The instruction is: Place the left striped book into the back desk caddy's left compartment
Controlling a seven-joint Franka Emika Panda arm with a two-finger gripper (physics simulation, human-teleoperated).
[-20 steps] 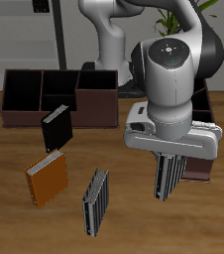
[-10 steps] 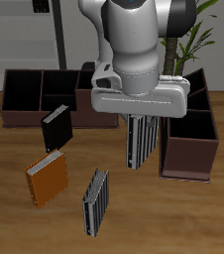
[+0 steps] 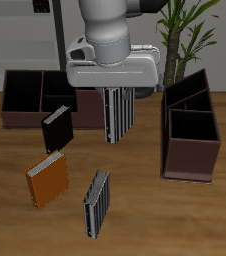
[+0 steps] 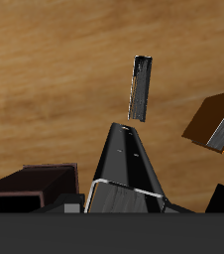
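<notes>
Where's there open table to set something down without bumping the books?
Bare wood lies between the standing striped book and the tall caddy, toward the front edge. It is crowded near the orange book, black book and long caddy.

On the desk (image 3: 5,190) there are 4 books in all. 2 of them are striped: 1 striped book (image 3: 118,112) hangs upright under the hand (image 3: 118,95), and 1 more striped book (image 3: 97,203) stands nearer the desk's front edge. There is 1 orange book (image 3: 47,180) and 1 black book (image 3: 57,127). There are 2 caddies: 1 long low caddy (image 3: 25,95) at the back, showing 3 cells in a row, and 1 taller caddy (image 3: 191,135) with 3 cells. There is 1 potted plant (image 3: 180,25) behind the desk.
</notes>
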